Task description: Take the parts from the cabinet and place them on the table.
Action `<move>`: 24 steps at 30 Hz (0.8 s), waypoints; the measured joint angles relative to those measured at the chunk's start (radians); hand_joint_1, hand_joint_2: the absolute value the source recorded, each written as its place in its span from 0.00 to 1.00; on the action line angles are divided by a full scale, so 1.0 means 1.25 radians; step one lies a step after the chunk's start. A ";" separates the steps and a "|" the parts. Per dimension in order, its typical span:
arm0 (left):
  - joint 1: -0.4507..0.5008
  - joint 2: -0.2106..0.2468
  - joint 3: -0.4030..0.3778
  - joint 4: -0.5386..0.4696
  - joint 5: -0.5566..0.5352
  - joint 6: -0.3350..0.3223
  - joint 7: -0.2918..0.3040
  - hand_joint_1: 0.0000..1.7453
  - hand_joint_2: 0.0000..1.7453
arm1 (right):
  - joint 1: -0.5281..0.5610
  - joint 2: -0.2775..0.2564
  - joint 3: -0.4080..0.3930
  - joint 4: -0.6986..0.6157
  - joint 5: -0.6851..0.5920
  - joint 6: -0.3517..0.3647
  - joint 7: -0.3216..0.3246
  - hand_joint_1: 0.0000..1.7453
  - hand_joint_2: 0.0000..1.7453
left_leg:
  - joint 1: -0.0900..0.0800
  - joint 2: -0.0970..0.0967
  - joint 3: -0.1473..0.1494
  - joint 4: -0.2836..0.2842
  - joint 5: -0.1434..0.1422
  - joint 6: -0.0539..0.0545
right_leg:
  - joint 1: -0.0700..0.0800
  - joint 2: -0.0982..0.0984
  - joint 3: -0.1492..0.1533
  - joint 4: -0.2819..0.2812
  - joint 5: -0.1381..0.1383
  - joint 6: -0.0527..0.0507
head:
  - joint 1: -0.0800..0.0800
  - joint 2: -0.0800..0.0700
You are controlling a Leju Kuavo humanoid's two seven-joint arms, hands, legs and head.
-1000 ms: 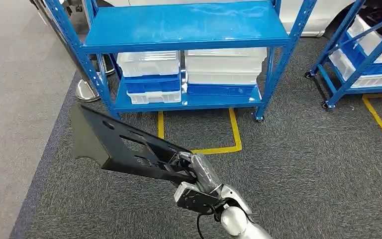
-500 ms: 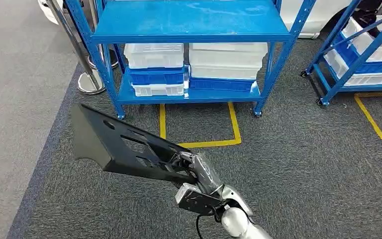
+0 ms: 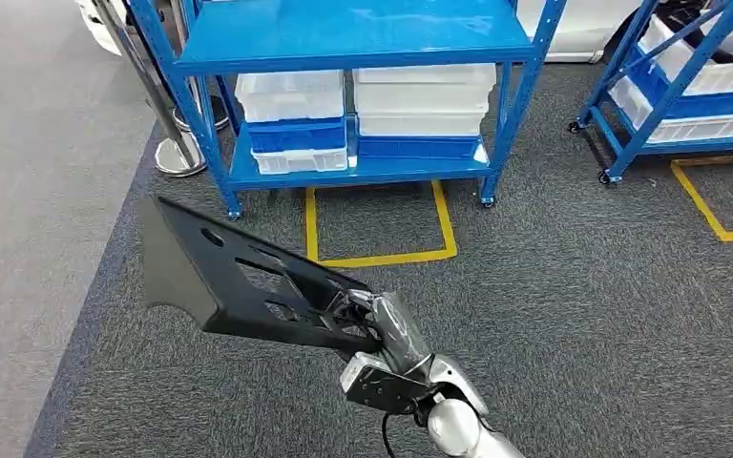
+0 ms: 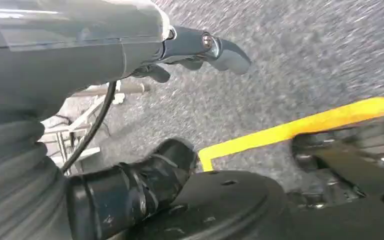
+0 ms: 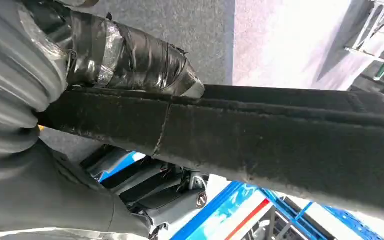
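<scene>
Part [image 3: 239,281] gripped by right hand [image 3: 374,324] | left hand [image 4: 200,47] hanging, nothing held, fingers apart | rack [image 3: 344,38] shifted in view: robot backing away | carry underway

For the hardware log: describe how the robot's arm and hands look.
The right arm is silver with rounded joints, a dark bracket and a thin black cable at the wrist. The right robot hand has a grey ribbed cover and dark fingers wrapped in glossy tape. The left robot hand is grey, with dark fingers and a black cable.
</scene>
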 joint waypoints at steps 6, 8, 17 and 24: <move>0.000 0.001 0.001 0.000 -0.003 0.001 0.000 0.00 1.00 | 0.006 0.000 0.000 -0.002 -0.010 -0.002 0.000 0.91 1.00 | -0.003 -0.001 0.194 -0.166 0.071 0.004 | 0.002 0.000 -0.072 0.024 0.046 0.016 | 0.000 0.000; -0.003 0.001 0.001 0.000 -0.005 0.002 0.000 0.00 1.00 | 0.005 -0.001 0.000 -0.005 -0.012 -0.004 -0.001 0.91 1.00 | -0.004 -0.002 0.227 -0.240 0.028 0.013 | 0.004 -0.002 -0.076 0.029 0.056 0.023 | 0.001 0.000; -0.002 -0.002 0.001 0.000 -0.006 0.002 0.001 0.00 1.00 | 0.014 -0.008 0.000 -0.006 -0.013 -0.006 0.000 0.91 1.00 | -0.004 0.006 0.170 -0.222 0.069 0.044 | -0.002 0.003 -0.150 0.264 -0.076 0.046 | 0.002 0.000; 0.000 -0.002 0.003 0.000 -0.012 0.002 0.001 0.00 1.00 | 0.011 -0.011 0.000 -0.012 -0.029 -0.005 -0.002 0.91 1.00 | -0.010 0.029 0.154 -0.207 0.071 0.028 | 0.013 -0.026 -0.020 0.039 -0.011 0.021 | 0.001 0.000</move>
